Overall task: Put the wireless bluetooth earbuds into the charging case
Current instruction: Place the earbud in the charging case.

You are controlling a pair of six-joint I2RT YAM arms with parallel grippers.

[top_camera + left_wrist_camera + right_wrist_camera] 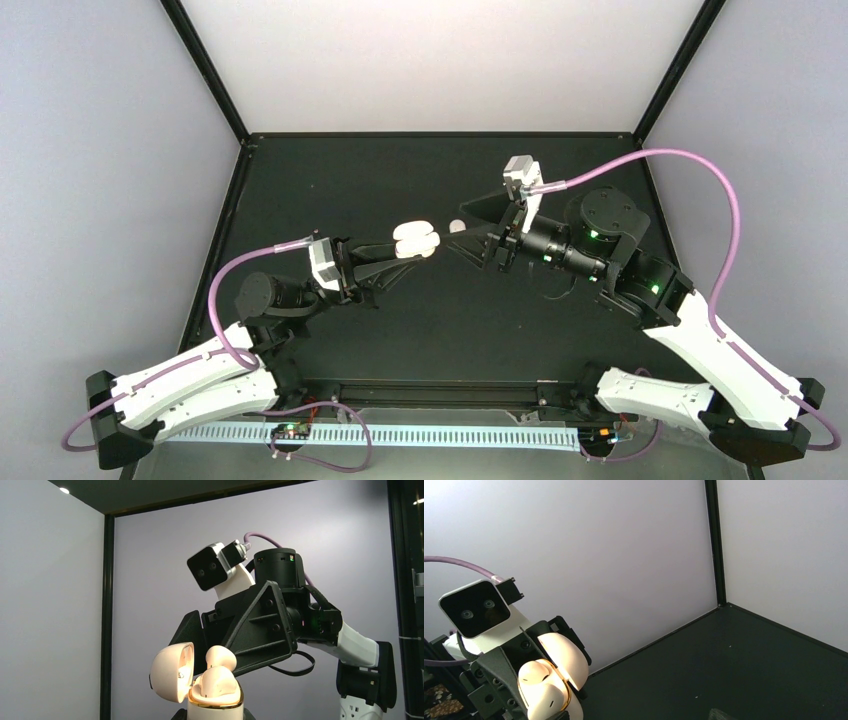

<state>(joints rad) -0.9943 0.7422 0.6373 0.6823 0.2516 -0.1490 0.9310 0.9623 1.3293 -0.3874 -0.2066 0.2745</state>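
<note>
Beige charging case (416,237), its lid (172,672) open and earbuds (216,681) sitting inside, is being held up off the tabletop (350,180) by the clamped left gripper (408,250), while the right gripper (457,229) is hovering just beside it, jaws spread, a small white bud (456,226) just beyond their tips.

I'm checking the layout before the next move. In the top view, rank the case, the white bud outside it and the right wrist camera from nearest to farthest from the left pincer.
1. Case: clamped in the left pincer.
2. Bud: just right of the case.
3. Right wrist camera: farther right and toward the back.
</note>
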